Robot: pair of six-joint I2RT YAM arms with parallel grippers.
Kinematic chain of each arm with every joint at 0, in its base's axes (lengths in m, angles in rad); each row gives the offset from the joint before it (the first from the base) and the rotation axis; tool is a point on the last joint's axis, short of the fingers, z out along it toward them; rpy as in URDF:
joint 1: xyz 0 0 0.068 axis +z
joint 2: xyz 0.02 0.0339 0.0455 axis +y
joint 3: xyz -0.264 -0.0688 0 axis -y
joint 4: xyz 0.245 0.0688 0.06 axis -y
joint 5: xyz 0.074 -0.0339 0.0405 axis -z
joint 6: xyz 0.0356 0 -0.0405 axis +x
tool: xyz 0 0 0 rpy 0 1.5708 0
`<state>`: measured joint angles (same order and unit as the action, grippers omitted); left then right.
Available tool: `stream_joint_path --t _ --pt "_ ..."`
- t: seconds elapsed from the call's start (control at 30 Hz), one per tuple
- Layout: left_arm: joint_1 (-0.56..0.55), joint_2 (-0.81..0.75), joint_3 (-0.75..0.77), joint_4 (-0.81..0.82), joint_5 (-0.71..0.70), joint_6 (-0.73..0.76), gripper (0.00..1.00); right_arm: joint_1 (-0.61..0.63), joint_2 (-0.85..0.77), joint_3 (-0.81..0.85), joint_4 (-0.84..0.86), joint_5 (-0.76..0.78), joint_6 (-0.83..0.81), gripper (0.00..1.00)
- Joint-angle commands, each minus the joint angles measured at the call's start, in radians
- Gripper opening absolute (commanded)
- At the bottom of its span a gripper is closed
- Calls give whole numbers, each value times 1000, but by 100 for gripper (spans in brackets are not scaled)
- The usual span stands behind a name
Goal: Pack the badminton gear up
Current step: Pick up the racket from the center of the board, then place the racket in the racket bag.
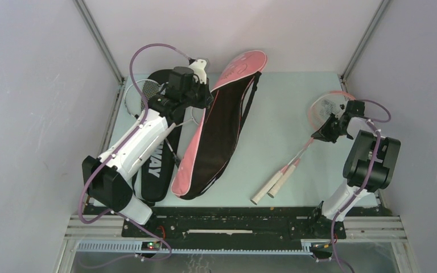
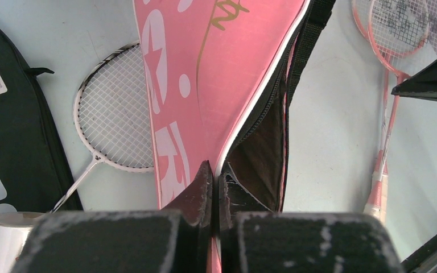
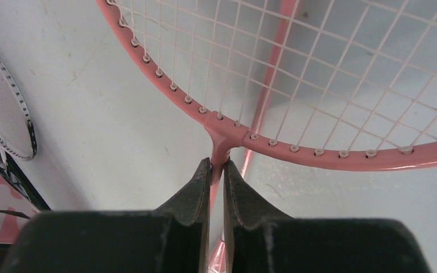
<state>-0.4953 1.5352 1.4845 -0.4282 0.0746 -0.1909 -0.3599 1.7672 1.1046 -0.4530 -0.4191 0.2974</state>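
Note:
The pink racket cover (image 1: 227,114) lies open in the middle, its dark lining showing. My left gripper (image 2: 216,170) is shut on the white-piped edge of its upper flap (image 2: 244,122); from above it (image 1: 199,102) sits over the cover's left edge. Two pink rackets (image 1: 330,108) lie at the right, handles (image 1: 273,185) toward me. My right gripper (image 3: 217,165) is shut on the throat of one pink racket (image 3: 227,133); the other's shaft (image 3: 267,85) shows through its strings. A white-framed racket (image 2: 116,111) lies left of the pink cover, beside the black cover (image 1: 156,168).
A white tube (image 2: 3,239) shows at the lower left of the left wrist view, next to the black cover (image 2: 11,131). The pink cover's black strap (image 1: 250,99) trails along its right side. Walls close in the table at the back and both sides.

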Motion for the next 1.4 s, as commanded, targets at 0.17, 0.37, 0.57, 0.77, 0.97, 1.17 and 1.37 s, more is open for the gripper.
stream_joint_path --t 0.17,0.37,0.57,0.77,0.97,1.17,1.37 --pt "-6 -44 -14 74 -49 21 0 62 -93 72 11 -58 -6 0" --pt "-6 -28 5 80 -202 11 0 110 -96 100 19 -156 15 0" --pt "-6 -6 62 91 -260 24 0 147 -80 131 3 -251 29 0" --pt "-6 34 93 106 -280 15 0 223 -74 149 -30 -306 12 0" --pt "-5 68 109 131 -303 -9 0 333 -55 149 -46 -357 -2 0" --pt "-6 97 127 137 -319 -43 0 466 -52 147 -53 -368 -13 0" --pt "-11 122 134 154 -331 -38 0 567 -62 148 -56 -372 -27 0"
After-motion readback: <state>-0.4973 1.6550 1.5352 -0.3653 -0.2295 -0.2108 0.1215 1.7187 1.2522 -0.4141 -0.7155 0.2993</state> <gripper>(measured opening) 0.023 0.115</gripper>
